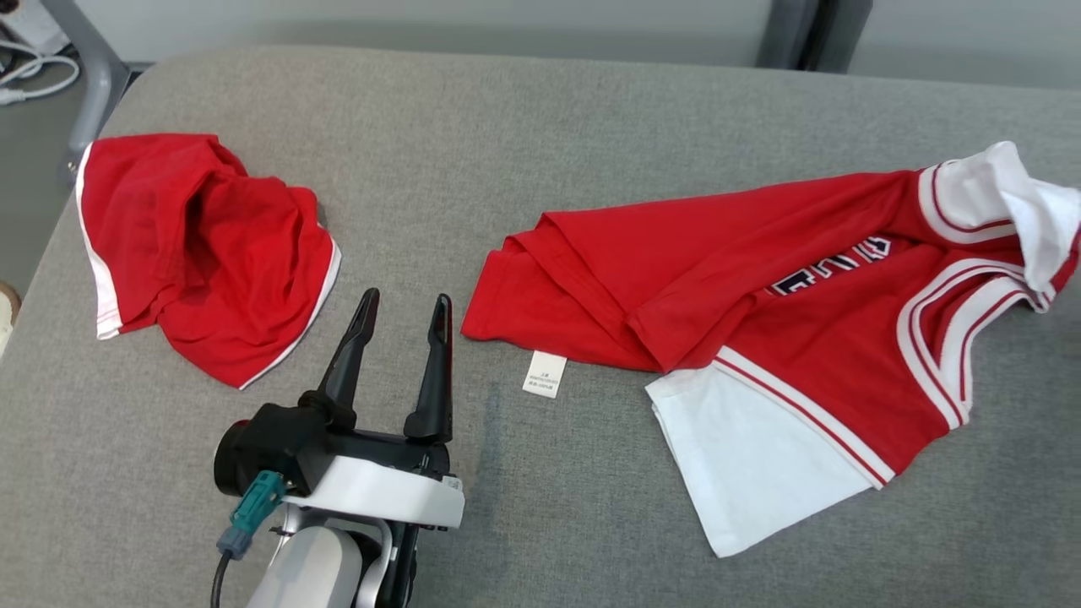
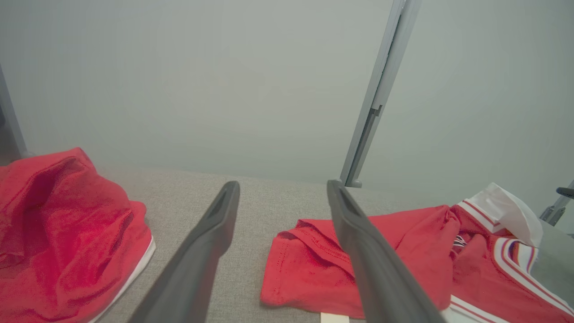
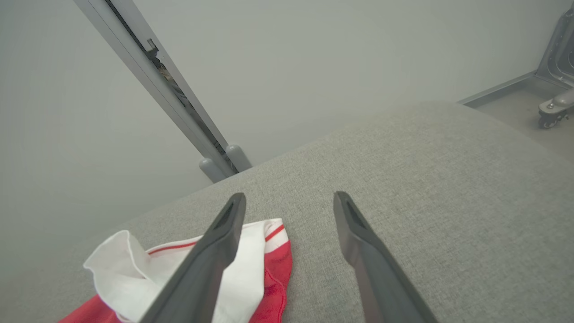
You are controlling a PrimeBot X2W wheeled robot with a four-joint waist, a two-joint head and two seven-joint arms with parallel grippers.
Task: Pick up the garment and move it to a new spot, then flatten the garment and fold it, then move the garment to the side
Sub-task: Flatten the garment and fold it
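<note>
even, soft light — sharp frames

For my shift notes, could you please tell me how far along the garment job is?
Done, perhaps: the jersey lies on the table, apart from the shorts. In hand: nothing; left fingers and right fingers stand open, empty. Left: the jersey is rumpled and unfolded, so flattening, folding and moving aside remain.

A grey woven-fabric surface (image 1: 540, 152) with rounded far corners spreads wide. Behind it stands a plain pale grey wall (image 2: 179, 80), a slim grey metal post (image 2: 376, 98) rising against it. White cables (image 1: 38, 78) lie on the floor (image 1: 25, 186) at far left. The light is soft and even.
</note>
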